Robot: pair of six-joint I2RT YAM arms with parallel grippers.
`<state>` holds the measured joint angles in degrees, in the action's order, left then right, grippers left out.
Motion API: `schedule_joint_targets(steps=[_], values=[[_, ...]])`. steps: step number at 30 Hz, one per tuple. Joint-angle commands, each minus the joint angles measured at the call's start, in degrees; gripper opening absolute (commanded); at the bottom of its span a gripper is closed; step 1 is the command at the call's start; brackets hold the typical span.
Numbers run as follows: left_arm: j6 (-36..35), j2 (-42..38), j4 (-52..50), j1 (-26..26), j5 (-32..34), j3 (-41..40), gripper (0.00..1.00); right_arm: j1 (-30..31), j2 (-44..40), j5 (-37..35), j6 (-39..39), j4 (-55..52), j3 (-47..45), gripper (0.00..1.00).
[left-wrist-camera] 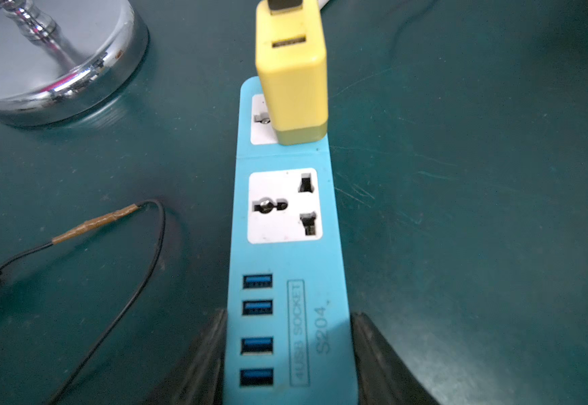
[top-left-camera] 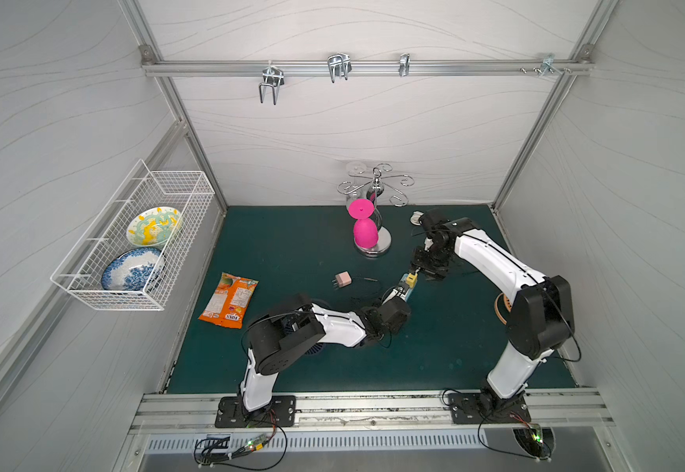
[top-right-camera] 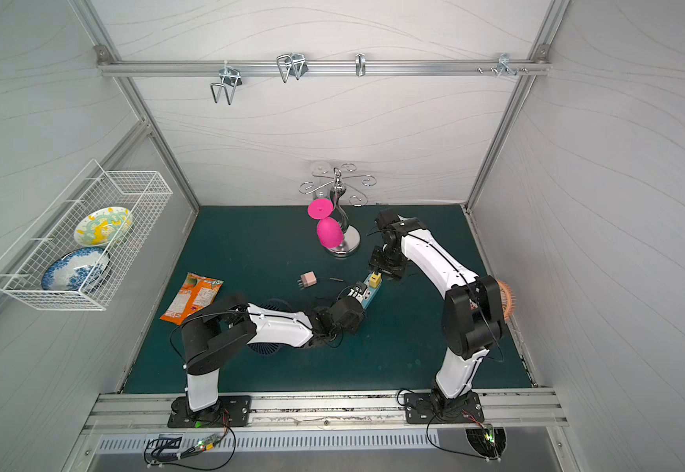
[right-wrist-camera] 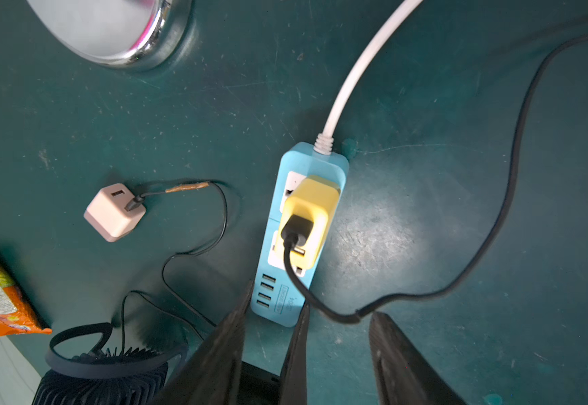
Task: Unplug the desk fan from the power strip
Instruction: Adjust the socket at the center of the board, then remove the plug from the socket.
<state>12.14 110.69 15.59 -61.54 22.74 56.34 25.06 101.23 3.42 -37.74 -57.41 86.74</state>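
Note:
The light-blue power strip [top-left-camera: 408,291] [right-wrist-camera: 306,161] lies mid-mat. My left gripper [left-wrist-camera: 287,315] [top-right-camera: 359,291] is shut on its USB end, one finger on each long side. A yellow adapter [left-wrist-camera: 291,91] [right-wrist-camera: 315,207] with a thick black cable sits in the far socket; the near socket is bare. My right gripper [right-wrist-camera: 310,308] [top-left-camera: 416,269] hovers open just above that adapter, holding nothing. The dark desk fan [right-wrist-camera: 103,378] [top-right-camera: 269,308] stands mostly hidden under my left arm. A thin cable runs from it toward a pink adapter [right-wrist-camera: 113,212] lying loose on the mat.
A chrome glass stand [top-left-camera: 373,247] with a pink glass [top-left-camera: 365,233] stands behind the strip. An orange snack pack [top-left-camera: 229,300] lies at the left. The strip's white cord [right-wrist-camera: 359,70] trails toward the back. A wire basket [top-left-camera: 128,294] with plates hangs on the left wall.

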Motion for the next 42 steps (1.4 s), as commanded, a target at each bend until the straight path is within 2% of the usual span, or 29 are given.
schedule_joint_targets(steps=[1,15,26,42], values=[[-1.09,0.49,1.81,0.1,0.27,0.35,0.22,0.56,2.6,-0.98,0.07,-3.36,2.18,0.59],[-0.8,0.75,0.85,0.1,0.1,0.77,0.21,1.98,1.97,-1.35,-0.85,-7.64,4.88,0.58],[-0.99,0.37,1.43,0.19,0.53,0.23,0.21,2.39,-4.37,-3.42,-2.96,-9.1,7.04,0.59],[-0.78,0.09,1.18,0.19,0.43,0.44,0.18,2.62,3.08,-1.08,-3.83,-5.47,3.66,0.58]])
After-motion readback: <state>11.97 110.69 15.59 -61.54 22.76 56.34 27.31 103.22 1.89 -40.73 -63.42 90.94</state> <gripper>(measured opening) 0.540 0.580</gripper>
